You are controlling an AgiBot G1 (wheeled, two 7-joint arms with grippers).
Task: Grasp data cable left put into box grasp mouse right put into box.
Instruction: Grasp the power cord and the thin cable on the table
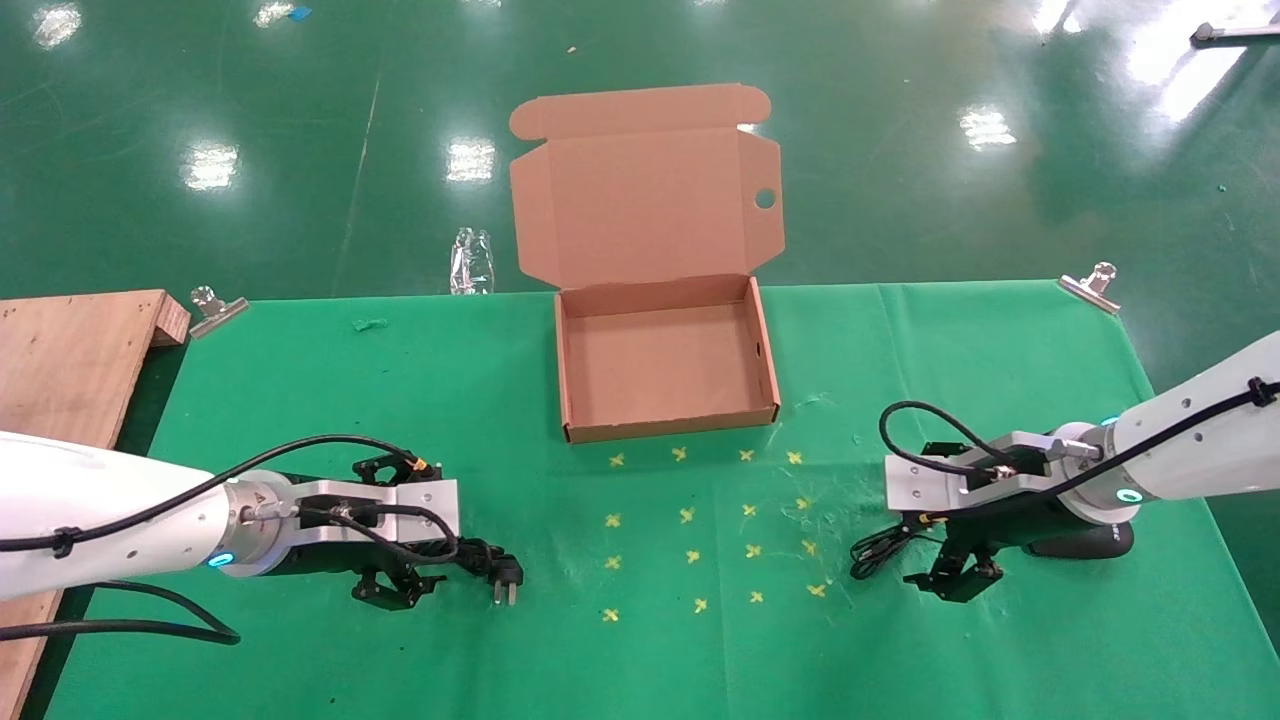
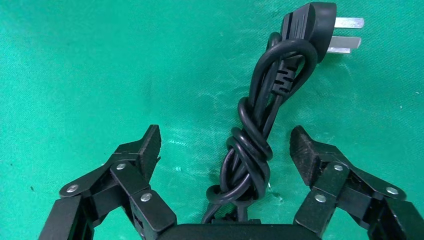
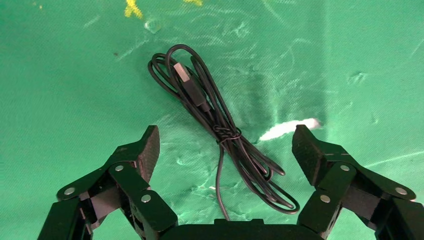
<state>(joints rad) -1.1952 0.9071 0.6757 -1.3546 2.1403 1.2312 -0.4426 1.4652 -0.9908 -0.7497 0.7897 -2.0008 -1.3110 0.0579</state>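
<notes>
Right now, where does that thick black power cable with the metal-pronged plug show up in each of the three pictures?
Head view: the data cable lies on the green cloth under the left gripper, plug poking out.
Left wrist view: the data cable lies between the open fingers, plug farthest from the camera.
Right wrist view: not in it.
Shared landmark: the green cloth.

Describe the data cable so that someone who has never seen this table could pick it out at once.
Start at the open cardboard box at the far middle of the green table, then come to the near left corner, where the open left gripper hovers. The data cable lies between its fingers: a thick black knotted bundle. Its flat-pronged plug sets it apart from the mouse's thin cord on the right.
</notes>
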